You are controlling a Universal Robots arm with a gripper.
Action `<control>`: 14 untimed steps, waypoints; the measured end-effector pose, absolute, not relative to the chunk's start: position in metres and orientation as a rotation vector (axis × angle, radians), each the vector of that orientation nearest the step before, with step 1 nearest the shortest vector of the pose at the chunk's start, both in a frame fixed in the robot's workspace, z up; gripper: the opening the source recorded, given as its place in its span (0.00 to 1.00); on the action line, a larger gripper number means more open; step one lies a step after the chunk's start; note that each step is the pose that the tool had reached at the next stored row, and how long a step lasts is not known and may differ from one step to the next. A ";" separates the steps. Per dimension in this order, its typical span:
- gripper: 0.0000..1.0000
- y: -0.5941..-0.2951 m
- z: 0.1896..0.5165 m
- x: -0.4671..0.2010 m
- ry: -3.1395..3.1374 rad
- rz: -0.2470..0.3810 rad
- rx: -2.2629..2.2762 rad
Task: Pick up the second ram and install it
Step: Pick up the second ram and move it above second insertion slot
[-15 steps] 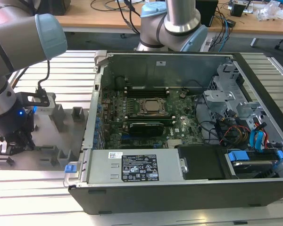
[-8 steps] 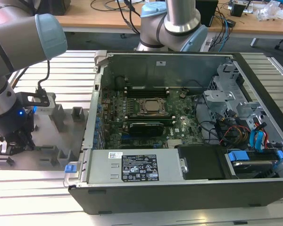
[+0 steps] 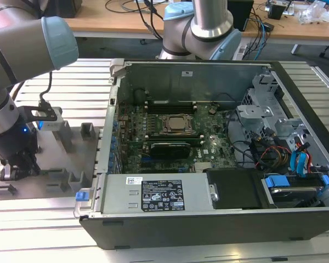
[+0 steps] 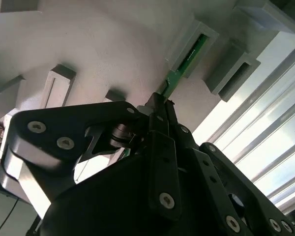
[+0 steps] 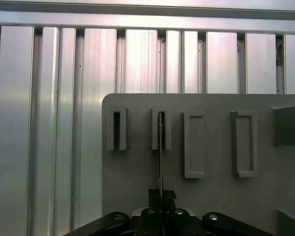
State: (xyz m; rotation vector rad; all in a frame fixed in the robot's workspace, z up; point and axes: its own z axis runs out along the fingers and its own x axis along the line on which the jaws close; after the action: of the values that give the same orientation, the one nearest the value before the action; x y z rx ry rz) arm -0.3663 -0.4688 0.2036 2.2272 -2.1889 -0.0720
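ribbed aluminium table (image 3: 77, 98) carries a grey fixture plate (image 3: 60, 164) and, toward the exterior view's right, an open computer case (image 3: 208, 224) with its motherboard (image 3: 208, 148) exposed. behind it runs a wooden desk (image 3: 115, 19) strewn with cables. the gripper (image 5: 161, 194) sits low over the plate, fingers (image 4: 160, 128) clenched on the second ram (image 5: 161, 157), which stands on edge with its far end in a slotted block (image 5: 167, 130) of the plate.
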 end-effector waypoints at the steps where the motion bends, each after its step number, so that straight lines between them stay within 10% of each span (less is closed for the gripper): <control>1: 0.13 -0.469 0.204 -0.366 -2.189 -0.072 2.227; 14: 0.13 -0.469 0.246 -0.366 -2.189 -0.072 2.227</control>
State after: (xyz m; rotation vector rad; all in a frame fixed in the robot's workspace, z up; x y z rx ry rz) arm -0.3663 -0.4689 0.2459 2.2271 -2.1886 -0.0719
